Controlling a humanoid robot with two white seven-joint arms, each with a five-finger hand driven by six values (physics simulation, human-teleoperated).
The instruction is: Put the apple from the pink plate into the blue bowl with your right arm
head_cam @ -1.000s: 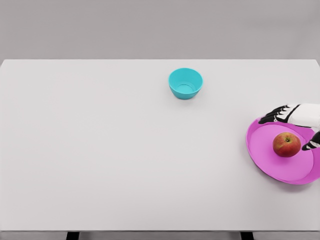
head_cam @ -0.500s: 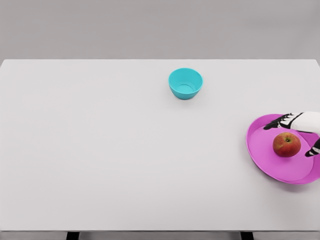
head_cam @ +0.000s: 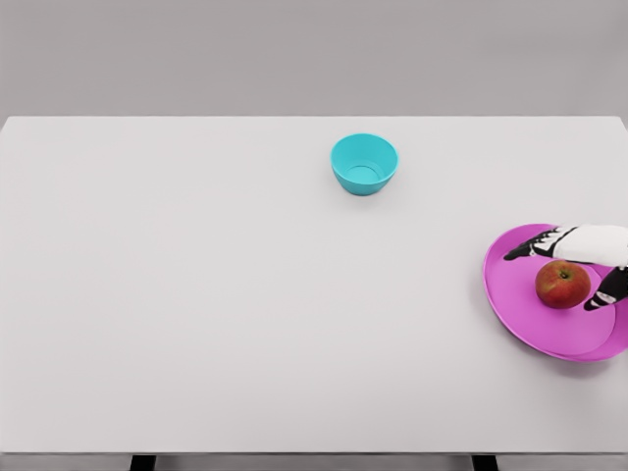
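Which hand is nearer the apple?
The right hand: its fingers spread around the apple on the pink plate, not yet closed. The left hand is out of view.

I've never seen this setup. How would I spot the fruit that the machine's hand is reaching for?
Find the white table, then the pink plate at its right edge. The apple sits on that plate, red with a yellowish patch, with the right hand spread around it. It is the only round red thing; the blue bowl stands far off, near the table's far side.

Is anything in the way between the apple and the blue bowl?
No. Only bare white table lies between the apple on the pink plate and the blue bowl.
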